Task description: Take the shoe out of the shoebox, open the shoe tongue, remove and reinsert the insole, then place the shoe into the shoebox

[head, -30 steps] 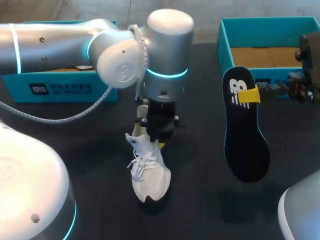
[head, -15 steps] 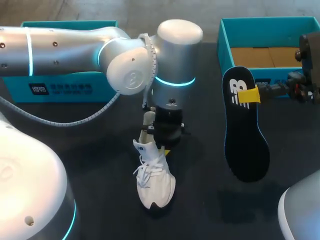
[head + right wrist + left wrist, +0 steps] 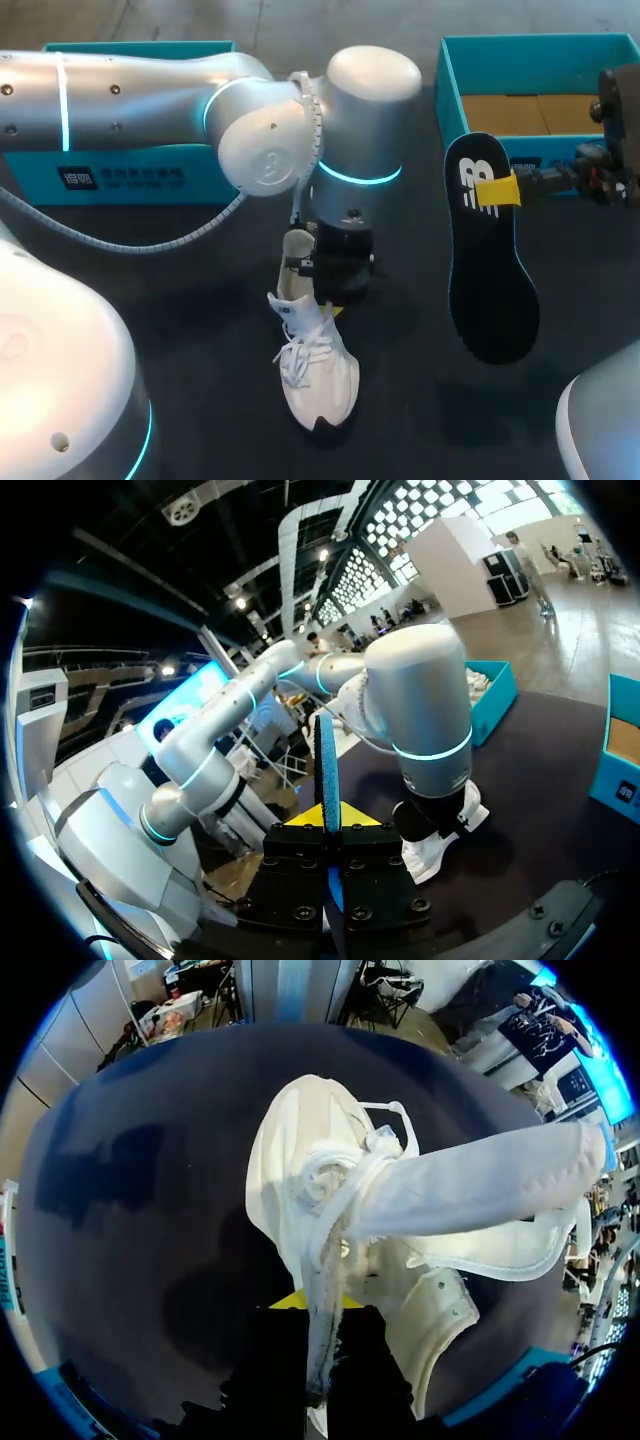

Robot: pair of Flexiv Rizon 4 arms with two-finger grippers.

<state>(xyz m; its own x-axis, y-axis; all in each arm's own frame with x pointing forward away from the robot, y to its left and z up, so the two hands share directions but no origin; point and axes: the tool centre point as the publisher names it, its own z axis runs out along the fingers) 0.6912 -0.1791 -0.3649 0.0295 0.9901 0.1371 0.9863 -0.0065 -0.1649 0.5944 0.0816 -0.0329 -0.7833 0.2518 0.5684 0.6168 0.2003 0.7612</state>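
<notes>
Shoe [image 3: 318, 378] points toe toward robot, left end effector [image 3: 328, 303] clamped on it, right end effector [image 3: 497, 190] clamping insole [image 3: 490, 290].

A flat black matte tabletop [image 3: 200, 300] spans the whole working area. Soft, blurred shadows lie across its dark, evenly lit surface.

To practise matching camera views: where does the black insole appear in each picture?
Head view: the insole is held by the right gripper, right of the white shoe.
Left wrist view: not in it.
Right wrist view: edge-on, upright, clamped in that gripper.
Shared landmark: the white shoe, in all three views.
</notes>
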